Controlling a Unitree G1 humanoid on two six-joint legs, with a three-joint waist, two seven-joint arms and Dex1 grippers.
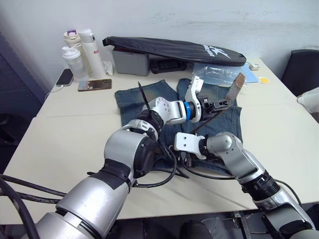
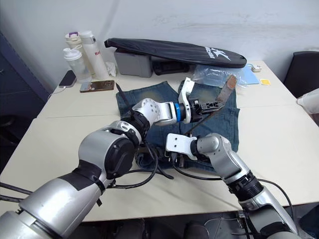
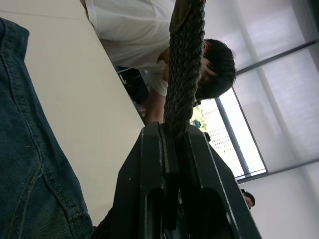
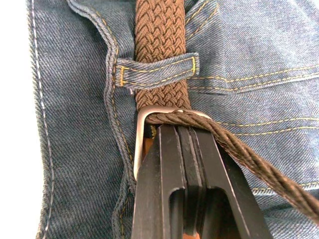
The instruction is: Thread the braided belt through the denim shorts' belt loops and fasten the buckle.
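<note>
Denim shorts: spread flat at table centre, waistband near, legs far; soft, limp cloth, likely to bunch if dragged

Left gripper: raised over the shorts' right leg, fingers pinched narrow on the braided belt short of its reddish-brown tip, which slants up and right

Braided belt: light, flexible, woven surface judged grippy, not fragile; best held close to the tip for feeding, or at the rigid buckle

Right gripper: low at the near waistband, fingers closed on the buckle

Right wrist view adds: belt already under one belt loop, silver frame just beside it, strap doubling back through the frame

Left wrist view adds: a person seated beyond the table, windows behind
</note>
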